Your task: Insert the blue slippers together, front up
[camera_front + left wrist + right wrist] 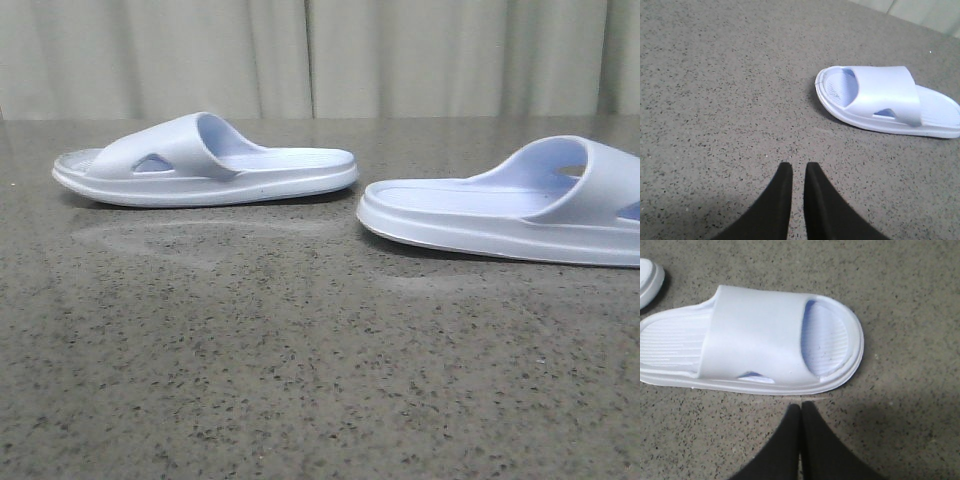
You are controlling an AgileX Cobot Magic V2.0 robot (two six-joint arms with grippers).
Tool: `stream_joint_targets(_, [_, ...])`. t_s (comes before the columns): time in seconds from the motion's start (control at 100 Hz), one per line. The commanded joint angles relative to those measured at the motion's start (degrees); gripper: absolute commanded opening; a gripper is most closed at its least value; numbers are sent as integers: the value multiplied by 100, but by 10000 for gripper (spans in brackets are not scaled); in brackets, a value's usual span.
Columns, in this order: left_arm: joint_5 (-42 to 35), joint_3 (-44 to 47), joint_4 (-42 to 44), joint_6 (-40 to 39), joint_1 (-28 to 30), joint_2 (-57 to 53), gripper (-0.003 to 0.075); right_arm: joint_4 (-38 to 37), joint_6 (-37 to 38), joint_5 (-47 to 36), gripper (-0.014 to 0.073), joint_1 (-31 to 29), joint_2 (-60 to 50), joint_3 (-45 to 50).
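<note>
Your left gripper [798, 172] hovers over bare table [715, 100], fingers almost touching, holding nothing. Your right gripper [800, 412] hangs just beside the right slipper [755, 342], fingers pressed together, also empty. No readable branding on either. Both lie flat, soles down, long axes running left-right: the left slipper [205, 160] toes left, the right one toes right, heels near each other mid-table.

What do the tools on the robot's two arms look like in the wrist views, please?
Both look alike: the left tool and the right tool each show two matte black fingers, broad at the base and tapering to narrow tips. No cables, markings or arm links are visible.
</note>
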Motion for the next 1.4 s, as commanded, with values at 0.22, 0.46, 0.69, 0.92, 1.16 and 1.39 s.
stream_joint_targets(0.22, [213, -665, -914, 1091, -35, 778, 217, -157, -52, -210, 72, 0, 25, -432])
stream_joint_targets(0.46, [273, -915, -1281, 1293, -35, 1272, 342, -456, -52, -144, 237, -211, 202, -471])
stream_joint_targets(0.69, [271, -1002, -1281, 1297, -35, 1592, 342, -494, -52, -107, 237, -868, 1063, -844])
stream_joint_targets(0.92, [282, -1002, -1329, 1550, -35, 1877, 342, 348, -614, -82, 237, -1083, 1947, -1177])
stream_joint_targets(1.16, [160, -1002, -1390, 1673, -35, 2089, 342, 1966, -2017, 470, 237, -2048, 2614, -1403])
stream_joint_targets(1.39, [77, -1005, -1493, 1783, -35, 2235, 342, 2955, -2874, 831, 237, -2514, 3190, -1413])
